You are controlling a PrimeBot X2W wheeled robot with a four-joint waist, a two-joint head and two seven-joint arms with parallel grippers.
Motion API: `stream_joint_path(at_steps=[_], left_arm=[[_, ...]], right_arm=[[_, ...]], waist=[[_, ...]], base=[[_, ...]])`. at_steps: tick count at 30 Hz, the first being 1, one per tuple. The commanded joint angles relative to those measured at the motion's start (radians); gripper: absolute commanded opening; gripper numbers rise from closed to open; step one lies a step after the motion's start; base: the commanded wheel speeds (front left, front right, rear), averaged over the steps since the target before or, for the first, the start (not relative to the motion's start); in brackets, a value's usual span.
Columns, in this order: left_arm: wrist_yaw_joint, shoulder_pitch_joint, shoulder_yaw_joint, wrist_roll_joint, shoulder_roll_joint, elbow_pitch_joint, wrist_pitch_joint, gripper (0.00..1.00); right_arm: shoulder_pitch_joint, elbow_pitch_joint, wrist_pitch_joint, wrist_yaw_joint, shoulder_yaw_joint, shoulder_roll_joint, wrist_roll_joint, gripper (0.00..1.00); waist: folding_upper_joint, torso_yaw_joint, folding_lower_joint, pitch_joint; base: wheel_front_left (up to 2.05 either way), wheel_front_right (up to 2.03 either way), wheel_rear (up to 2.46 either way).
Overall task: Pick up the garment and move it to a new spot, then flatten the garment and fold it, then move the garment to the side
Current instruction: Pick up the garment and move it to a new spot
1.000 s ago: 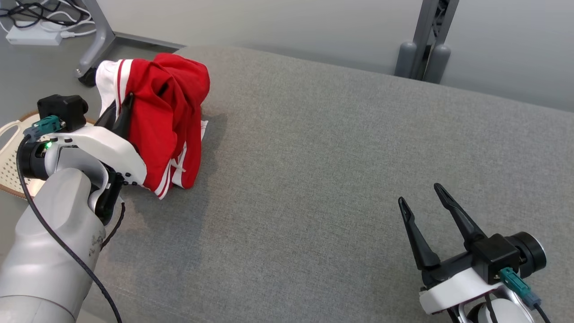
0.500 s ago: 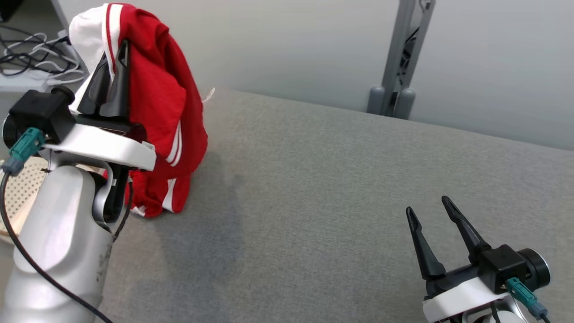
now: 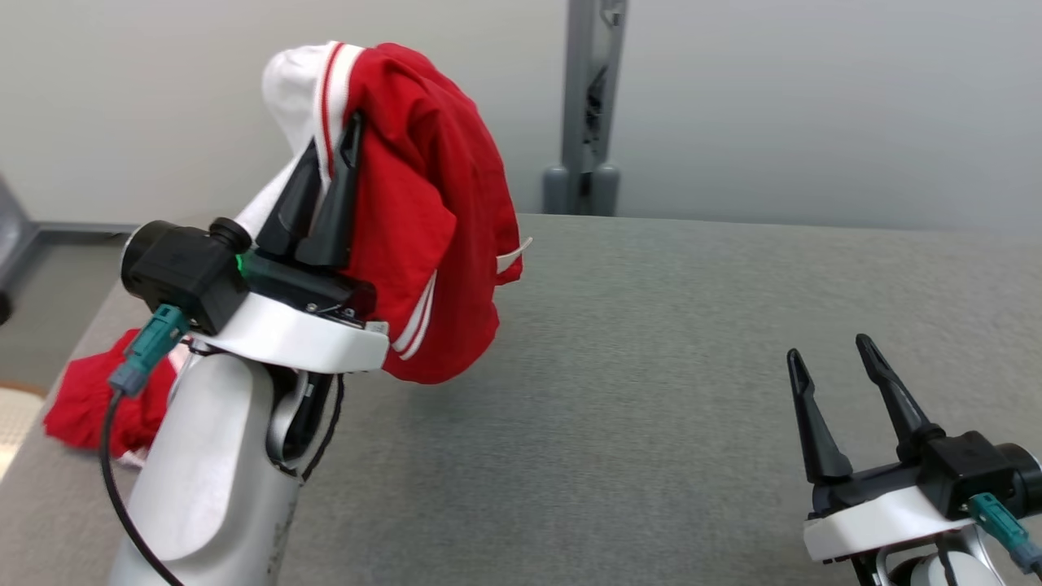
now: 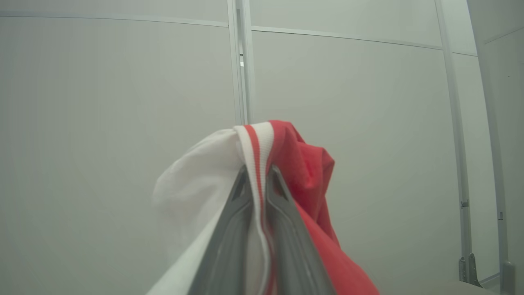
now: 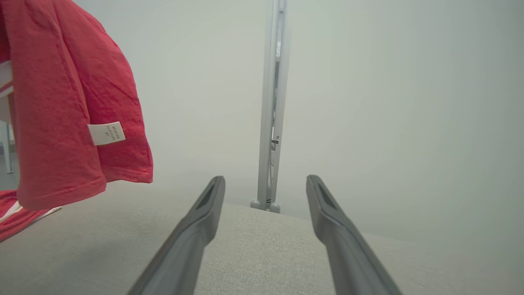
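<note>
Garment [image 3: 423,220]: up higher than 1 s ago, hangs over left of grey padded surface [image 3: 651,366]
L gripper [image 3: 334,138]: clenched on its white-red edge
R gripper [image 3: 828,346]: fingers apart, empty, well above surface
Room: pale wall [image 3: 773,106], grey post [image 3: 588,98]
R wrist cam: white label [image 5: 107,133] on hem
Count: 1 garment, 2 grippers, 1 post

Red garment [image 3: 423,203] with thin white stripes, white patch at eleven o'clock, over a plain grey surface [image 3: 692,391].
</note>
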Motion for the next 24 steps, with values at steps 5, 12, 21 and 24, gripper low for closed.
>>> stream_joint_path(at_steps=[5, 12, 21, 24], left_arm=[[-0.008, 0.025, -0.053, -0.009, -0.021, -0.051, -0.003, 0.0], [-0.007, 0.026, -0.152, -0.032, -0.04, -0.083, -0.003, 0.0], [-0.007, 0.011, -0.263, -0.101, -0.053, -0.101, -0.003, 0.0], [-0.007, -0.004, -0.273, -0.085, -0.052, -0.05, -0.003, 0.0]], right_arm=[[-0.016, -0.019, -0.002, 0.0, -0.042, -0.005, -0.012, 1.0], [-0.03, -0.028, -0.002, 0.0, -0.069, -0.004, -0.025, 1.0], [-0.054, -0.038, -0.002, 0.0, -0.079, -0.004, -0.014, 1.0], [-0.065, -0.042, -0.002, 0.0, -0.079, -0.004, -0.006, 1.0]], waist=[[0.0, -0.163, 0.0, 0.025], [0.0, -0.287, 0.0, 0.057], [0.0, -0.432, 0.0, 0.124], [0.0, -0.461, 0.0, 0.154]], base=[[0.0, 0.0, 0.0], [0.0, 0.0, 0.0], [0.0, 0.0, 0.0], [0.0, 0.0, 0.0]])
